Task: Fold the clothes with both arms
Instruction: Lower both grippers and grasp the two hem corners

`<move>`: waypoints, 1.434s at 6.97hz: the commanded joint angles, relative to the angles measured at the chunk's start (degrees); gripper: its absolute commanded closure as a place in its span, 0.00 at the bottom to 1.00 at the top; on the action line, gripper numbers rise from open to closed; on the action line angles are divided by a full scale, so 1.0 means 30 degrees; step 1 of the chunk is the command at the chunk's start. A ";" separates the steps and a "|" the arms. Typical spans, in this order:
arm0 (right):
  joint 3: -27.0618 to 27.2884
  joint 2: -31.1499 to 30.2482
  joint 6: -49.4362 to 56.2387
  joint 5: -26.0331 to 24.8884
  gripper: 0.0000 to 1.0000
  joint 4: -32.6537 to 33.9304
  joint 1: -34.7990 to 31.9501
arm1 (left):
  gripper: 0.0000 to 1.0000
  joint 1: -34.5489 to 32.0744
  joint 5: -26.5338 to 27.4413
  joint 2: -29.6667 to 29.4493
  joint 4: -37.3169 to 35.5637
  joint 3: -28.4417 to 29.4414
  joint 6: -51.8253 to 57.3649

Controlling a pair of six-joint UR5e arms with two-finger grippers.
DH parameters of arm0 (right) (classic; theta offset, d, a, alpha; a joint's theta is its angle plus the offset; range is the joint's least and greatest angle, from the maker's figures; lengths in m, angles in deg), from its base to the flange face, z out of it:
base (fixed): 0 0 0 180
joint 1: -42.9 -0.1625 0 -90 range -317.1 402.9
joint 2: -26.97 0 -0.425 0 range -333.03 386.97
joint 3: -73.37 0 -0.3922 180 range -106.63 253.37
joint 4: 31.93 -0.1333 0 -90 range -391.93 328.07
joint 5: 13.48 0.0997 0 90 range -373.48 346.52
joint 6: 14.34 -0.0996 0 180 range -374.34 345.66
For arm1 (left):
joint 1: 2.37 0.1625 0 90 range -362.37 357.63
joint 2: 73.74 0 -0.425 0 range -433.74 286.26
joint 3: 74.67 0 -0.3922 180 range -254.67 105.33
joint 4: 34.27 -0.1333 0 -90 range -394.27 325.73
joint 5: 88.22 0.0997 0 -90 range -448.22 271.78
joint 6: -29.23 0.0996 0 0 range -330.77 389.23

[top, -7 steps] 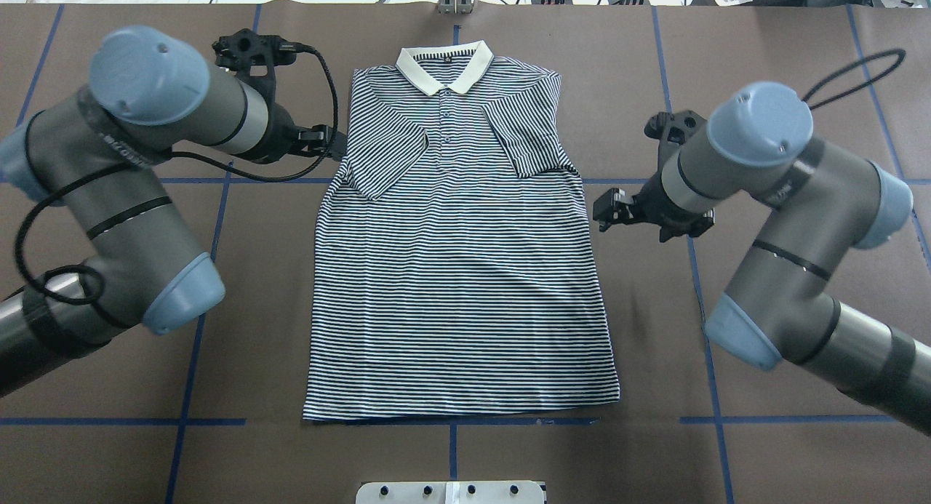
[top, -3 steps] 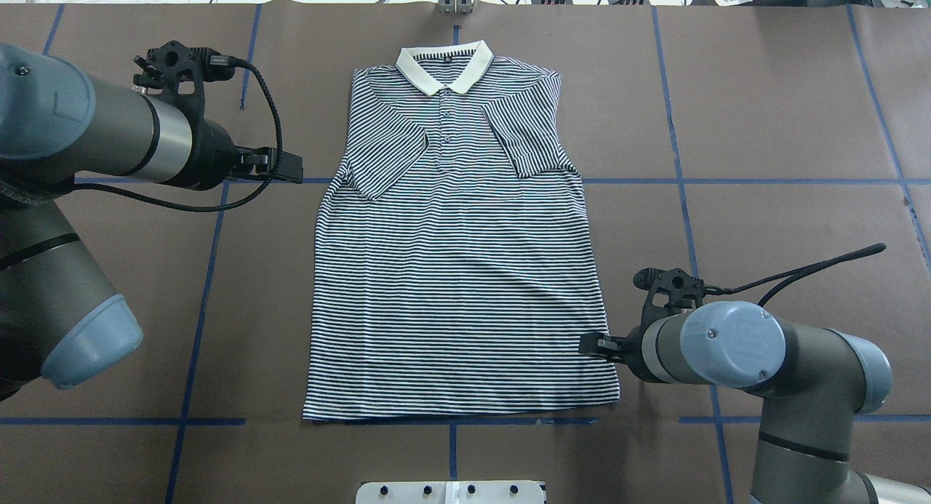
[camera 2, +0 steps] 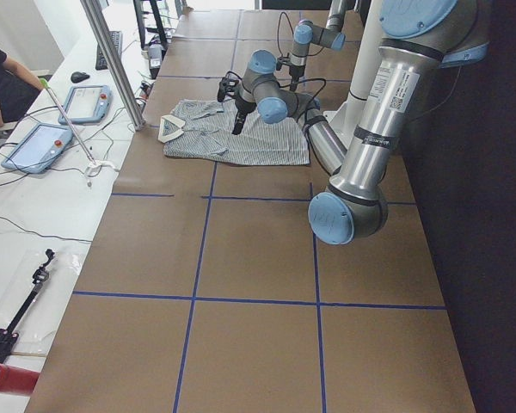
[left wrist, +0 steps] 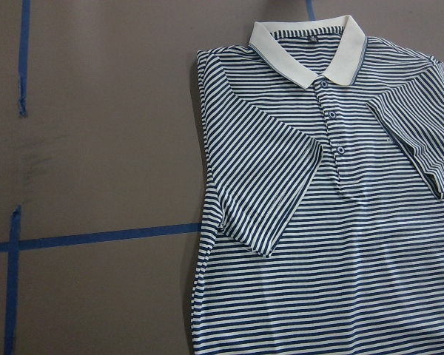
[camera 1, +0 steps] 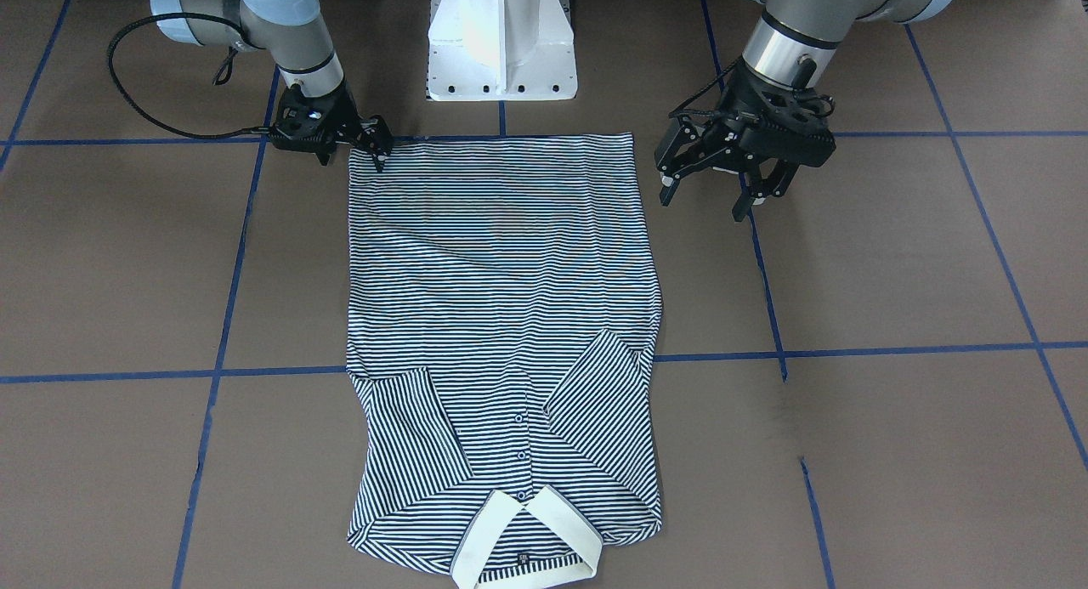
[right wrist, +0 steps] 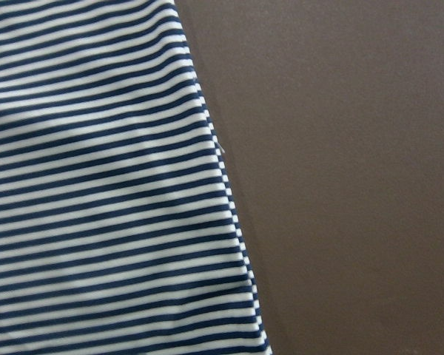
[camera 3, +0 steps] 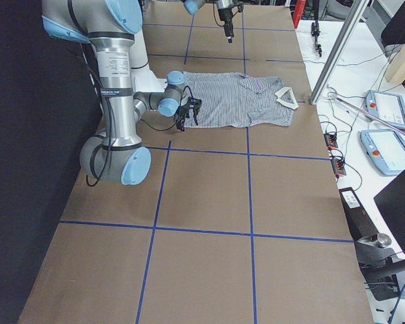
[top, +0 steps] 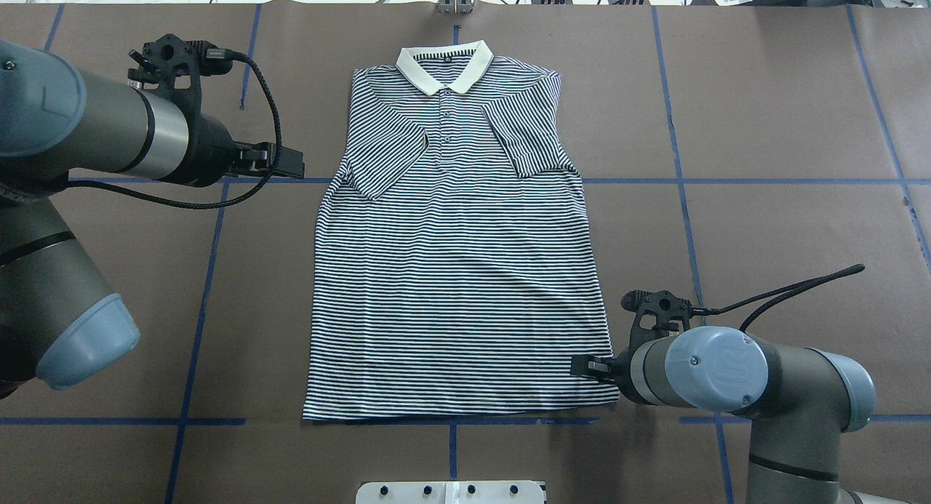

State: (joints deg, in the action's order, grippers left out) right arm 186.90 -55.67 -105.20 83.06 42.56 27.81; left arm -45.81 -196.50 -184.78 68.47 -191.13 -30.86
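No text can be read: the strip label (camera 2: 388, 83) on the left arm (camera 2: 374, 120) and the polo shirt's (camera 1: 501, 266) neck tag (camera 1: 521, 559) are too small.

The striped polo shirt (top: 458, 286) is lying flat, front up, in the middle of the table. Its thin stripes are dark blue and white. Its cream collar (top: 444, 71) is pointing to the table's far edge, away from the robot. Its bottom hem is lying nearest the robot. Both short sleeves are lying folded in over the chest. The grey left arm (top: 109, 137) is holding the left gripper (camera 1: 704, 194) up in the air beside the shirt, fingers spread wide. The right arm (top: 727, 373) is reaching low, with the right gripper (camera 1: 374, 147) sitting at the shirt's bottom corner on its side.
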 commanded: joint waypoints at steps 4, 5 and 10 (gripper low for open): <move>-0.0021 0.0008 0.0079 0.0426 0.96 0.0041 0.0165 | 0.00 -0.0284 -0.0001 -0.0017 -0.0029 -0.0086 -0.0009; 0.0008 0.0037 0.0109 0.0456 1.00 0.0070 0.0136 | 0.00 -0.0285 -0.0030 -0.0017 -0.0029 -0.0085 -0.0009; 0.0679 0.0066 0.0050 0.0690 1.00 0.0246 0.0019 | 0.00 -0.0226 -0.0059 -0.0075 -0.0058 0.0147 -0.0126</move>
State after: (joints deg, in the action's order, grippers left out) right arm 188.13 -55.52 -105.04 84.94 43.23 27.88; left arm -46.59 -196.61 -184.92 68.34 -191.15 -31.00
